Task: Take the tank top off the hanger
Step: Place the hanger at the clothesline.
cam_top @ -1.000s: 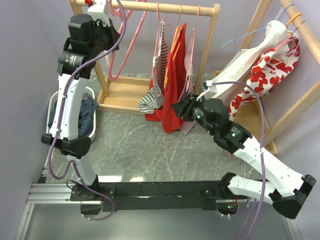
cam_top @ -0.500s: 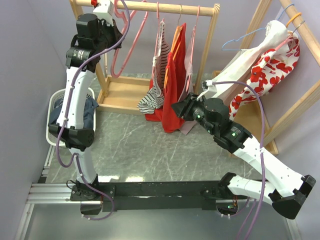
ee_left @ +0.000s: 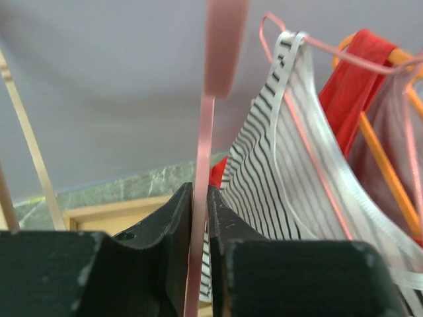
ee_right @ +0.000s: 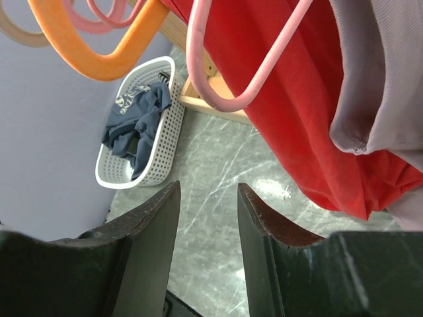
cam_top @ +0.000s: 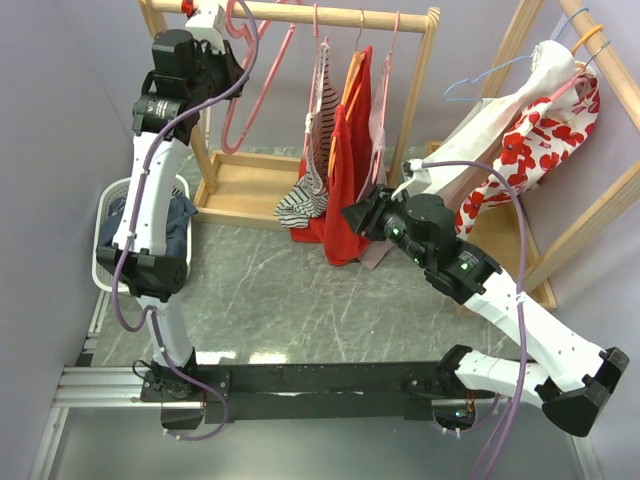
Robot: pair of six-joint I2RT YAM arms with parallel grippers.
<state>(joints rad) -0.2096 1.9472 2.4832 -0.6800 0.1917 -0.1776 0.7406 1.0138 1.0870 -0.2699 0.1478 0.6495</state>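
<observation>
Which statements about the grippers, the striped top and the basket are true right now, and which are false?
1. The right gripper is open with nothing between its fingers. True.
2. The left gripper holds the striped tank top. False: its fingers close on an empty pink hanger, and the top hangs beside it.
3. The white basket is empty. False: dark blue clothing lies in it.
4. The striped tank top hangs from the wooden rail. True.
</observation>
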